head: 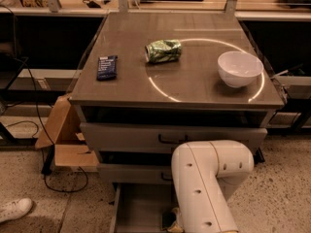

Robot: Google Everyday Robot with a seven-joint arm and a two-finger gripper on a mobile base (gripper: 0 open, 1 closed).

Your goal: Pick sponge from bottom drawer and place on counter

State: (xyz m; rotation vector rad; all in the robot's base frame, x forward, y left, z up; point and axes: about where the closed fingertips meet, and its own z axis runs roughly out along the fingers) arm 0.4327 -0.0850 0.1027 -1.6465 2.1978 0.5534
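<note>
The bottom drawer (138, 210) is pulled open at the lower edge of the camera view, with its pale grey inside showing. My white arm (206, 188) reaches down into it from the right and covers its right half. The gripper is hidden beneath the arm, inside the drawer. A small dark and yellowish shape (171, 221) peeks out at the arm's left edge, and I cannot tell whether it is the sponge. The counter (180, 84), grey-brown with a thin white circle line, lies above the drawers.
On the counter sit a crushed green can (163, 51), a dark blue packet (107, 67) and a white bowl (239, 68). Two shut upper drawers (160, 137) are above the open one. A cardboard box (63, 135), cables and a white shoe (14, 210) are on the floor at left.
</note>
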